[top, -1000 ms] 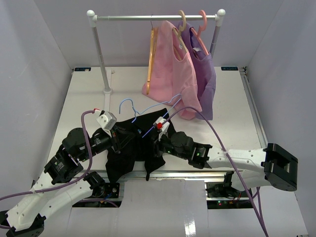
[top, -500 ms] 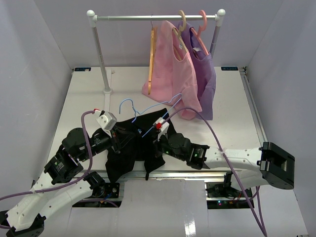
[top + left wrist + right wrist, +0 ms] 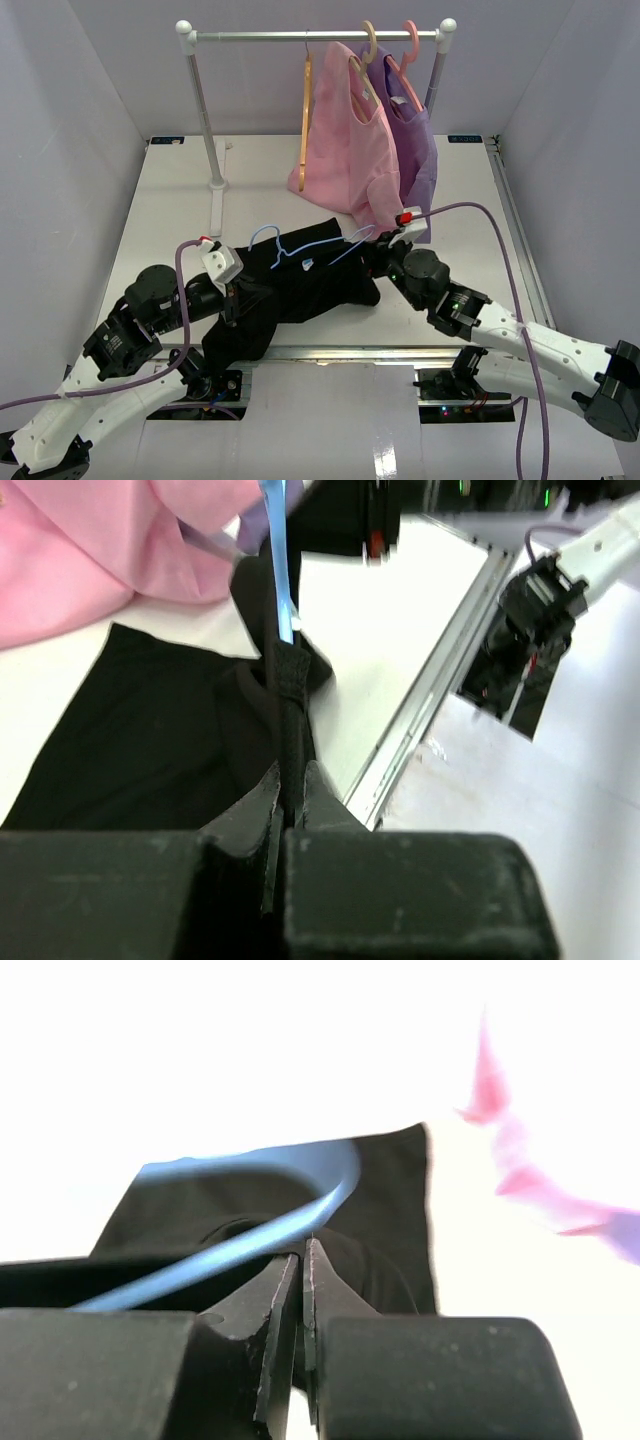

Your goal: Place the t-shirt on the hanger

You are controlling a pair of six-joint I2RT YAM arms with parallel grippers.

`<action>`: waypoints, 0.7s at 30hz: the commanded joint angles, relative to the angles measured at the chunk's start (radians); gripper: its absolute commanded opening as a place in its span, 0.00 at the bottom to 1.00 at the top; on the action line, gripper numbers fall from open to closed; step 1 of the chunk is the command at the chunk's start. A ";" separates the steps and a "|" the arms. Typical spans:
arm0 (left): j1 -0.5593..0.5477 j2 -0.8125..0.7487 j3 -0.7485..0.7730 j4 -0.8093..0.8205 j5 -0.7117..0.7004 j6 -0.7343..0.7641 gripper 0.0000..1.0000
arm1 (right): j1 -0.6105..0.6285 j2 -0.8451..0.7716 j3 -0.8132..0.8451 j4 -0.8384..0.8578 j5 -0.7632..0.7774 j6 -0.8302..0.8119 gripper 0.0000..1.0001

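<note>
**Figure.** Top view with both wrist views. All positions are given relative to the clothes rail [image 3: 315, 35], which stands at the far side of the table [image 3: 170, 200].

**Left.** The left gripper [image 3: 240, 290] is held well above the table, well in front of the rail's left post and slightly to its right. In the left wrist view its jaws are pressed shut on a narrow upright fold of black cloth, with no gap showing beside the fold.

**Centre.** The t-shirt [image 3: 300, 290] is held over the table in front of the rail's middle span, pulled out between the two grippers. One end trails away from the rail toward the near table edge. The hanger [image 3: 281, 570] lies along the shirt's rail-side edge, with its hook toward the left post. In the left wrist view its blue arm emerges from the top of the pinched fold.

**Right.** The right gripper [image 3: 377, 255] sits in front of the rail's right half, just beside the hem of the pink garment [image 3: 345, 130]. Its jaws are closed to a hairline slit (the blue arm and black cloth both meet the tips, and which one is pinched cannot be told).

**On the rail.** A bare tan-orange hanger [image 3: 306, 110], the pink garment and the purple garment [image 3: 418, 150] hang from the rail's right half. The hems of both garments reach the table.
</note>
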 commanded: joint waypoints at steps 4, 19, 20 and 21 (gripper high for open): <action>-0.002 -0.009 0.025 -0.077 0.034 0.120 0.00 | -0.146 -0.066 0.106 -0.167 0.032 -0.014 0.08; -0.001 0.093 0.017 -0.035 0.035 0.176 0.00 | -0.213 -0.055 0.281 -0.297 -0.372 -0.219 0.08; -0.001 0.120 0.026 -0.035 0.047 0.178 0.00 | -0.205 -0.047 0.318 -0.318 -0.435 -0.233 0.08; -0.002 0.143 0.033 -0.034 0.060 0.179 0.00 | -0.197 -0.038 0.351 -0.339 -0.507 -0.247 0.08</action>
